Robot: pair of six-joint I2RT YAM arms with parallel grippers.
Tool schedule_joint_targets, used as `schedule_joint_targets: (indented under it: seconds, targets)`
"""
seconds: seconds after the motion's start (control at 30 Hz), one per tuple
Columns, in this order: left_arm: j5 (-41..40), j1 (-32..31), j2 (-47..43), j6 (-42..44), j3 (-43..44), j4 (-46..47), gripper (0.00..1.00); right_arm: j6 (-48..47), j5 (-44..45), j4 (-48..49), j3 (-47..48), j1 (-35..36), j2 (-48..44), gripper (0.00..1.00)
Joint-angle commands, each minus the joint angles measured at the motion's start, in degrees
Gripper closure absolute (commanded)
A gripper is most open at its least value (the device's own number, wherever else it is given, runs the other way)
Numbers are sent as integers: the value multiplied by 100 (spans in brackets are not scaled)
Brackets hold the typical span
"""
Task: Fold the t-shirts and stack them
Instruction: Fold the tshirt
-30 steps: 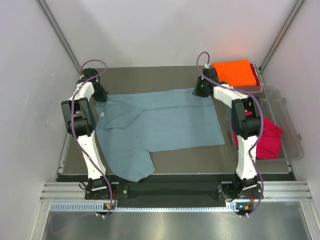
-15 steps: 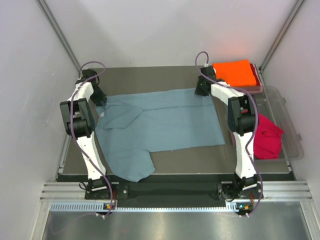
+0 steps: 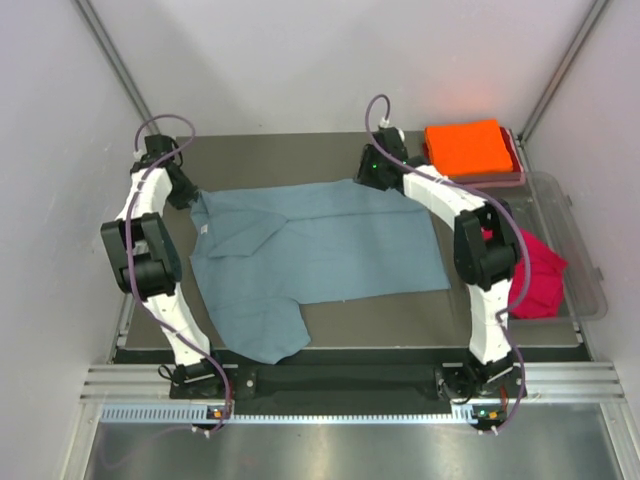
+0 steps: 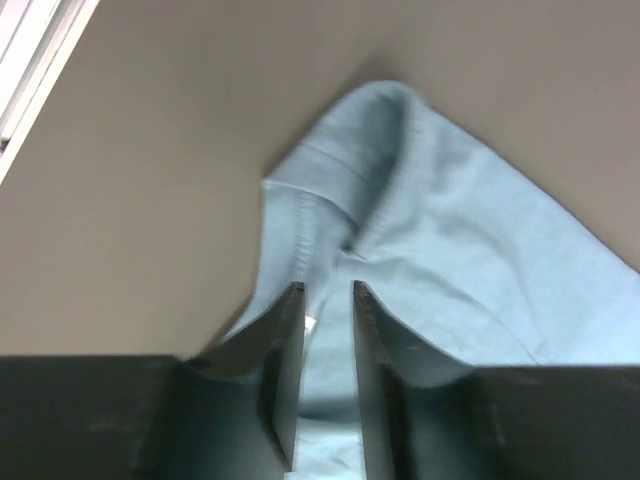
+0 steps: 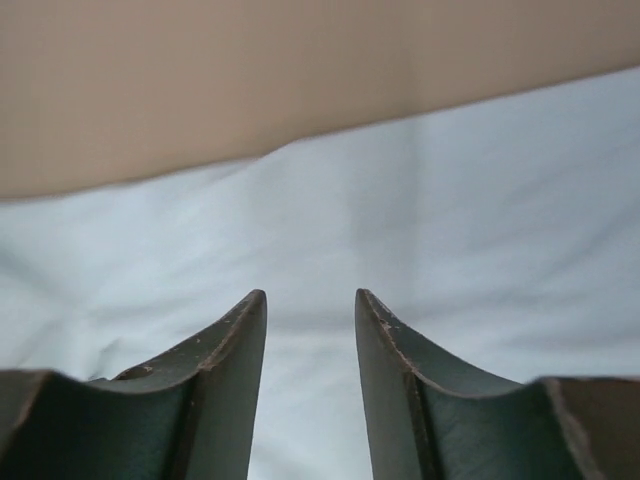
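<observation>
A dusty grey-blue t-shirt [image 3: 330, 245] lies spread flat on the brown table [image 3: 300, 150], one sleeve hanging toward the front edge. My left gripper [image 3: 184, 193] hovers at its far left corner. In the left wrist view that gripper [image 4: 327, 290] is open, with the bunched corner of the grey-blue t-shirt [image 4: 450, 250] below and ahead of it. My right gripper [image 3: 364, 180] is over the far hem. In the right wrist view it [image 5: 310, 295] is open above smooth cloth [image 5: 400, 200], gripping nothing. A folded orange t-shirt [image 3: 468, 147] sits at the back right. A crimson t-shirt [image 3: 538, 275] lies crumpled in the tub.
A clear plastic tub [image 3: 580, 250] stands along the right side of the table, holding the crimson tee. White walls close in on the left, back and right. Bare table [image 4: 150, 200] shows left of the shirt's corner and beyond the far hem [image 5: 300, 70].
The left jaws have opened and let go of the shirt's corner, and the left arm has swung outward. The right gripper has slid left along the far hem and opened wider.
</observation>
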Motion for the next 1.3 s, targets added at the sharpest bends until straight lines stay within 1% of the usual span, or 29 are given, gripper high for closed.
schedule_joint_targets:
  seconds: [0.0,0.07,0.1,0.13,0.17,0.2,0.23,0.27,0.33,0.37,0.43,0.5,0.53,0.63,0.8,0.97,1.27]
  targets:
    - [176,335,-32,-287,-313,447,74,928,18,427,-389,613,-730,57]
    - [361,484,3,-489,-323,694,77,1552,79,664,-679,887,-853,56]
    - [562,520,82,-533,-323,808,80,1772,175,726,-759,1184,-871,56]
    - [651,555,117,-577,-323,931,85,1931,194,848,-907,1335,-871,56]
    - [930,590,239,-604,-279,1028,87,2254,203,1006,-952,1467,-836,56]
    - [1020,599,302,-604,-253,1185,91,2440,298,1051,-988,1721,-801,55]
    - [1125,608,372,-613,-217,1230,97,2625,317,1156,-1119,1828,-774,55]
    - [1213,599,503,-613,-165,1266,100,2931,317,1549,-1224,1924,-705,55]
    - [1363,608,618,-604,-129,1345,100,3205,247,1946,-1409,2179,-581,55]
    - [1390,599,662,-604,-103,1362,100,3285,220,2235,-1392,2250,-416,55]
    - [1495,599,759,-569,-120,1476,100,3365,97,2422,-1209,2435,-213,55]
    - [1565,608,786,-630,-234,1582,100,3269,175,2335,-980,2618,77,55]
    - [1644,599,777,-665,-313,1809,100,3233,211,2309,-814,2663,157,55]
    - [1567,608,750,-771,-656,2048,100,3285,282,2492,-812,2822,307,55]
    - [1267,599,838,-675,-630,1934,100,3496,422,2396,-619,3050,596,55]
    - [1013,599,865,-569,-612,1828,100,3602,291,2695,-364,3094,1018,59]
    - [933,634,1014,-525,-525,1811,100,3654,387,2441,216,3138,1510,60]
